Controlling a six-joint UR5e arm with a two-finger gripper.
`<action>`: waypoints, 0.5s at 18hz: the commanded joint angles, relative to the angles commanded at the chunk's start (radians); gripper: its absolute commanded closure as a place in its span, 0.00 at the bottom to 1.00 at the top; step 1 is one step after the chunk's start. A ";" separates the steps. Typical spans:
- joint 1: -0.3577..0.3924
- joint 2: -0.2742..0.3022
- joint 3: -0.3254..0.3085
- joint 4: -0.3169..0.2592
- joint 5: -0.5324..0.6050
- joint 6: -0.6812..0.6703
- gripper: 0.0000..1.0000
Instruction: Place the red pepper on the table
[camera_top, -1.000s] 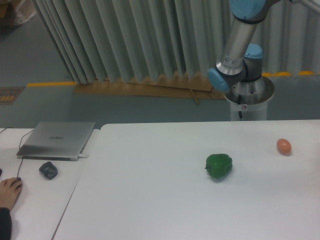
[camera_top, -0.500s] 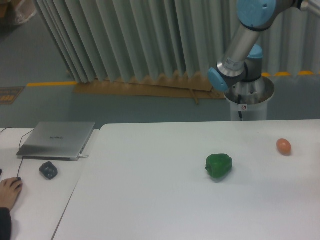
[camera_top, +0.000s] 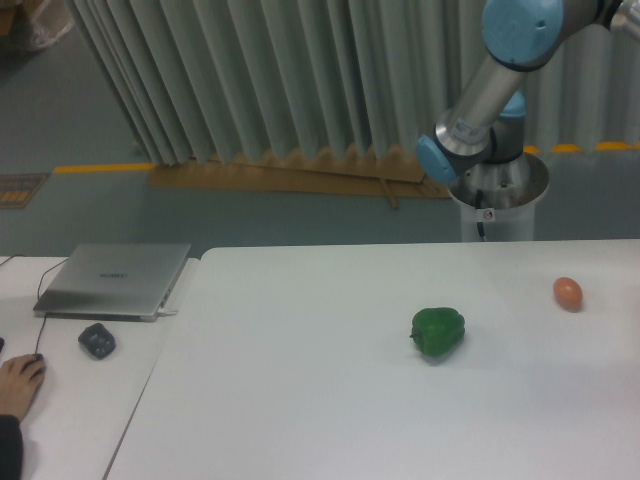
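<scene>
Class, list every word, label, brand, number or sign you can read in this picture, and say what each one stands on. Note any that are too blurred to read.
No text can be read.
Closed grey laptop: a faint mark on the middle of the lid, too blurred to read.
Silver cylindrical robot base: a small white sticker with a red mark, too small to read.
Green bell pepper, small orange egg-shaped thing and large white table: no writing visible.
</scene>
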 joint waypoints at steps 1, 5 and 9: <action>0.000 0.000 0.000 0.000 0.002 0.002 0.00; 0.000 -0.015 -0.006 0.028 0.002 0.002 0.00; 0.006 -0.017 -0.006 0.032 0.000 0.006 0.00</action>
